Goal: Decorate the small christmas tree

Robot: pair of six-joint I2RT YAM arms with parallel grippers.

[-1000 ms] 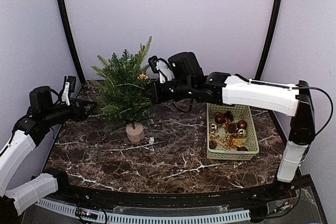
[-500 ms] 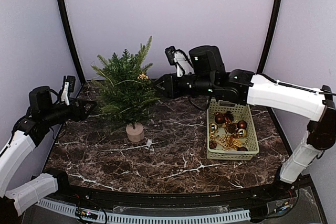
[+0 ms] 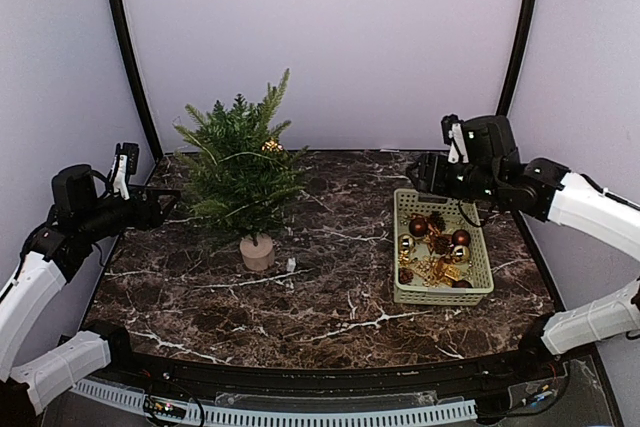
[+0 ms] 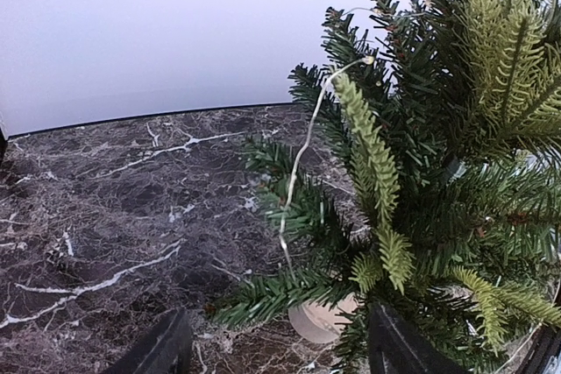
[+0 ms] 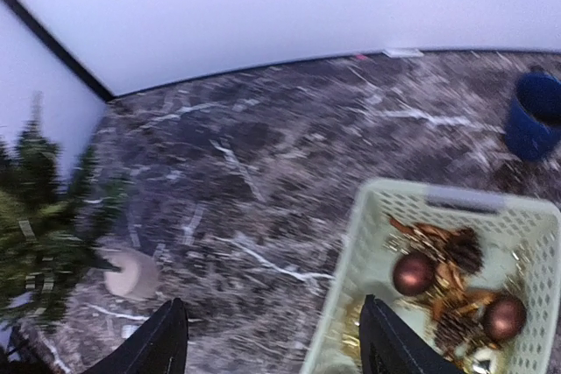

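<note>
The small christmas tree (image 3: 238, 172) stands in its beige pot (image 3: 257, 252) at the back left, with a gold ornament (image 3: 271, 146) hanging near its top. A thin light wire (image 4: 298, 164) drapes over the branches (image 4: 421, 172). My left gripper (image 3: 166, 203) hovers just left of the tree, open, its fingers (image 4: 162, 349) empty, and the pot (image 4: 320, 321) lies beyond them. My right gripper (image 3: 419, 172) is above the far end of the green basket (image 3: 484, 265), open and empty. Its wrist view shows the basket rim (image 5: 438, 201) and red baubles (image 5: 412, 273).
The basket holds several red and gold baubles and pine cones (image 3: 437, 245). A small white bit (image 3: 290, 265) lies on the marble table beside the pot. A blue cup (image 5: 536, 116) stands behind the basket. The tree (image 5: 35, 225) and pot (image 5: 131, 273) show at the left of the right wrist view.
My right arm has pulled back from the tree to the right, above the basket, and its jaws have opened. The gold ornament stays on the tree. The left gripper has hardly moved.
</note>
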